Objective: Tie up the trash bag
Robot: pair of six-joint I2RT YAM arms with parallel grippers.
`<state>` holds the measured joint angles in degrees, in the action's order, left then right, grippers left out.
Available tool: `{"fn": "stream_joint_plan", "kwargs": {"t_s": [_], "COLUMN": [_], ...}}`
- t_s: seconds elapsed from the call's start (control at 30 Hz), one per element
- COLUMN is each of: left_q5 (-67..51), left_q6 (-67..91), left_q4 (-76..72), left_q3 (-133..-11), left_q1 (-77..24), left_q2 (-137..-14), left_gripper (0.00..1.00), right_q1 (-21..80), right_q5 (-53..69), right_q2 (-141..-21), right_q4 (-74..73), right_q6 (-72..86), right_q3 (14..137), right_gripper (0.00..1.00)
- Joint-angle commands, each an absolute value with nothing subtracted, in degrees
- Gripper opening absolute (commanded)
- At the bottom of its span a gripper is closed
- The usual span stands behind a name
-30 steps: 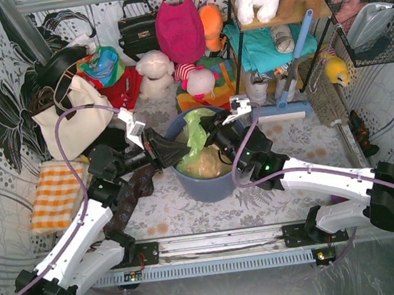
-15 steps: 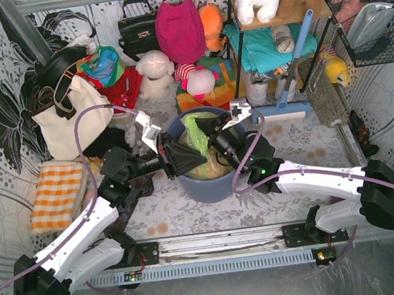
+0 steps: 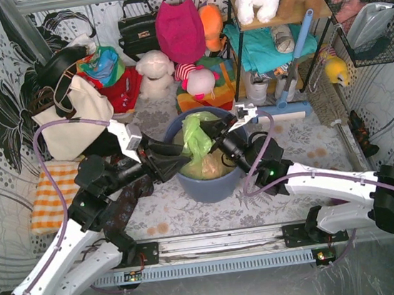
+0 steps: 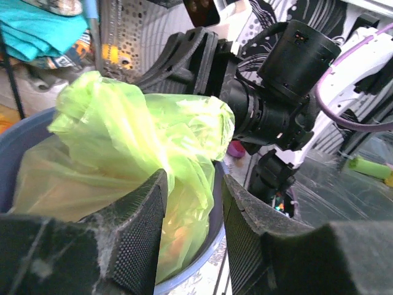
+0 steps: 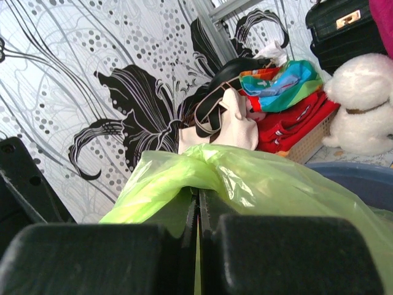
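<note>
One trash bag [image 3: 197, 134], thin, crinkly, translucent lime-green film, sits in the one round blue-grey plastic bin [image 3: 212, 183] on the floral-patterned surface [image 3: 169, 210]; tan crumpled paper shows through its lower part; its top is gathered into a wrinkled bunch above the rim. There are two tools, both black; the right tool [image 5: 198, 198] is closed, pinching a fold of the film; the left tool [image 4: 193, 179] stands parted beside the bag, its dimpled pads [image 4: 138, 227] apart, with green film showing in the gap.
</note>
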<state>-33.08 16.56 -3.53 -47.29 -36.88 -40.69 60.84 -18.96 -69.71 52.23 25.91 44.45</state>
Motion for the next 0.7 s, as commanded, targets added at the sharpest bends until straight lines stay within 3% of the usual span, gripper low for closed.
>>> {"fn": "stream_joint_plan", "kwargs": {"t_s": [0.0,0.27,0.47,0.67], "left_q5": [-25.5,-11.9,3.2,0.7], "left_q6": [13.3,13.9,17.2,20.6], "left_q4": [0.1,0.9,3.4,1.9], "left_q3": [-47.4,-46.0,-47.2,-49.4], "left_q1": [-37.0,-37.0,-37.0,-37.0], "left_q2": [-37.3,-33.7,-35.2,-42.0], "left_gripper": [0.47,0.41,0.46,0.46], "right_q1": [60.6,60.7,60.6,60.6], "right_q5": [-15.5,-8.6,-5.5,-4.7], "right_q2": [-68.7,-71.1,-73.5,-74.3], "right_q4": [48.4,47.4,48.6,49.8], "right_q6": [27.9,28.6,28.7,28.2], "right_q3": [46.0,48.4,49.8,49.9], "right_gripper": [0.00,0.00,0.00,0.00]}}
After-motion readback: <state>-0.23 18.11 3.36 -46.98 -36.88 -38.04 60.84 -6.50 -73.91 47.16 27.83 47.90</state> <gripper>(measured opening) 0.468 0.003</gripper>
